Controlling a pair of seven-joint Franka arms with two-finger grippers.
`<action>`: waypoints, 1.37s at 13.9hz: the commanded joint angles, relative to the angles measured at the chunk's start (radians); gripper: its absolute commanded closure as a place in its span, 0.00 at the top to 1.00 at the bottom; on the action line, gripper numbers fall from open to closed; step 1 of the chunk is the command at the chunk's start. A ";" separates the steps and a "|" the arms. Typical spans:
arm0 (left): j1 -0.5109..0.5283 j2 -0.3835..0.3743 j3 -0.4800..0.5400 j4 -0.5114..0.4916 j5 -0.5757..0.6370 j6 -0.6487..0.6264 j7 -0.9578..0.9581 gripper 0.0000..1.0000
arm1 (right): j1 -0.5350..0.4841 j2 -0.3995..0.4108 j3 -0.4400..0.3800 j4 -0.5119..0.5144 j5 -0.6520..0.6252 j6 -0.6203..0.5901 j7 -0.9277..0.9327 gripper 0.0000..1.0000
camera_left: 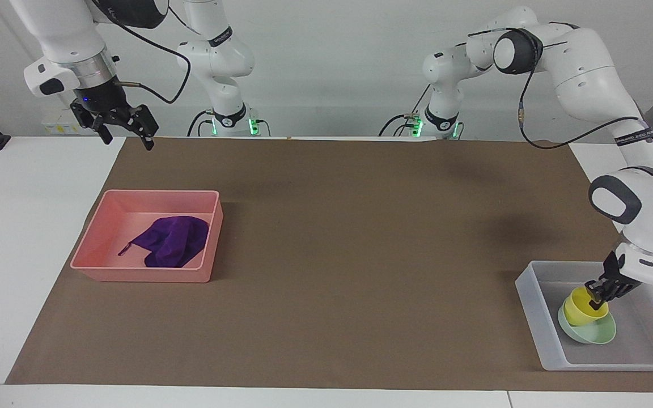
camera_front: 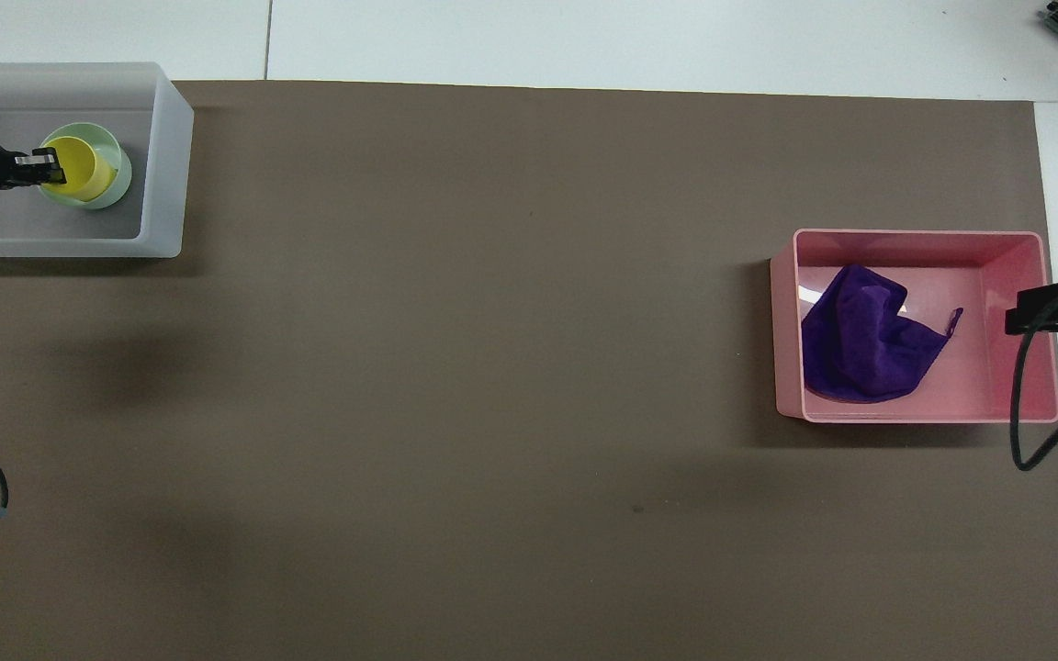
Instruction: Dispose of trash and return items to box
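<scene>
In the facing view, the left end effector (camera_left: 597, 296) is seen low inside the translucent box (camera_left: 530, 294) at the left arm's end of the counter (camera_left: 360, 255), its fingers closed on the rim of the yellow cup (camera_left: 580, 306). The cup sits slightly tilted in the mint bowl (camera_left: 594, 333), which rests on the box floor. The right end effector (camera_left: 125, 135) is held high near the counter's edge at the right arm's end, waiting, its fingers spread wide and holding nothing. The purple cloth (camera_left: 170, 241) lies crumpled in the pink bin (camera_left: 100, 241), with its loop tag toward the wall at the right arm's end.

In the overhead view, the cup (camera_front: 84, 170) is seen nested in the bowl (camera_front: 120, 174), with the left end effector (camera_front: 44, 169) pinching the cup wall. The box (camera_front: 171, 165) sits at the counter's corner farther from the robots; the bin (camera_front: 782, 321), with the cloth (camera_front: 860, 344) in it, stands well apart toward the right arm's end. Only part of the right end effector (camera_front: 1039, 312) shows, over the bin's wall.

The cup is judged light, stiff and smooth; a rim pinch suits it, though it could tip once released. The bowl likely slides easily. The cloth is soft and would be taken at a fold. The counter is covered by a flat brown mat, with white wall past the arms.
</scene>
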 commanded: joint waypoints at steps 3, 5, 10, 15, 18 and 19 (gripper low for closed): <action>-0.001 -0.026 0.004 -0.002 -0.003 -0.038 0.024 0.85 | 0.000 -0.017 0.010 -0.003 0.011 -0.037 -0.011 1.00; -0.004 -0.064 0.003 0.001 -0.001 -0.052 0.045 1.00 | -0.002 -0.005 0.008 0.032 0.034 -0.069 -0.002 1.00; -0.086 -0.346 0.003 -0.241 -0.004 -0.059 0.095 1.00 | -0.002 0.000 0.010 0.027 0.034 -0.064 0.012 1.00; -0.198 -0.561 0.004 -0.375 -0.004 -0.203 0.050 1.00 | -0.002 -0.006 0.010 0.017 0.035 -0.058 0.015 1.00; -0.235 -0.635 0.006 -0.384 -0.003 -0.298 0.003 1.00 | -0.002 -0.011 0.010 0.006 0.035 -0.058 0.015 1.00; -0.235 -0.636 0.006 -0.345 -0.003 -0.360 0.003 1.00 | -0.002 -0.011 0.008 0.004 0.035 -0.058 0.015 1.00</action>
